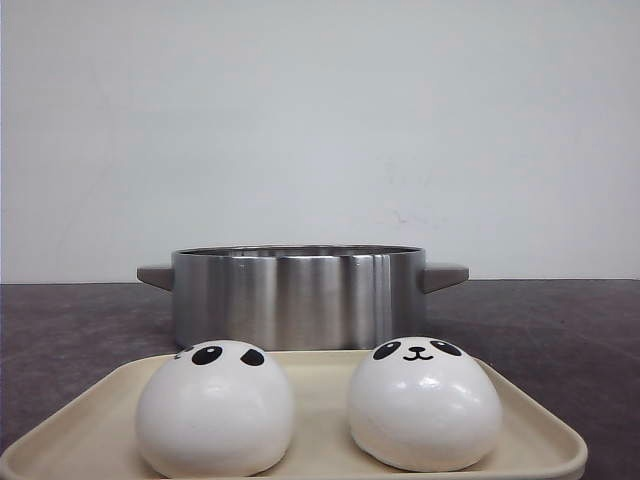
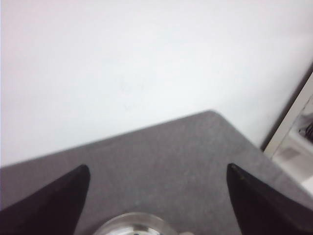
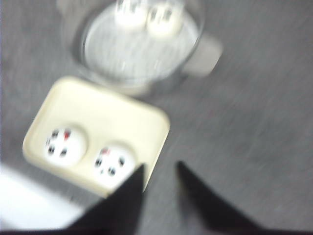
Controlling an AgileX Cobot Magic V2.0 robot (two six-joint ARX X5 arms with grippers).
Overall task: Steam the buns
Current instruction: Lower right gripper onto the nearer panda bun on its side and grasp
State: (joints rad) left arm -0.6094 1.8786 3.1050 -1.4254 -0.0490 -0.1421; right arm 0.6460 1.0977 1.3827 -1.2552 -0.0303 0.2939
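Note:
Two white panda-face buns, the left bun (image 1: 215, 408) and the right bun (image 1: 425, 403), sit on a cream tray (image 1: 535, 415) in front of a steel pot (image 1: 300, 297). The blurred right wrist view shows the tray (image 3: 112, 112) with these two buns (image 3: 66, 143) (image 3: 115, 164), and two more buns (image 3: 129, 12) (image 3: 164, 19) inside the pot (image 3: 137, 56). My right gripper (image 3: 161, 165) hangs high above the tray's edge, open a little and empty. My left gripper (image 2: 157, 167) is wide open and empty, with the pot's rim (image 2: 132, 224) just below it. Neither gripper shows in the front view.
The pot has grey handles on both sides (image 1: 445, 274) (image 1: 155, 275). The dark grey table (image 2: 171, 161) ends at a corner by a white wall. A pale cabinet (image 2: 298, 132) stands beyond that corner. The table's near edge (image 3: 29, 205) runs just past the tray.

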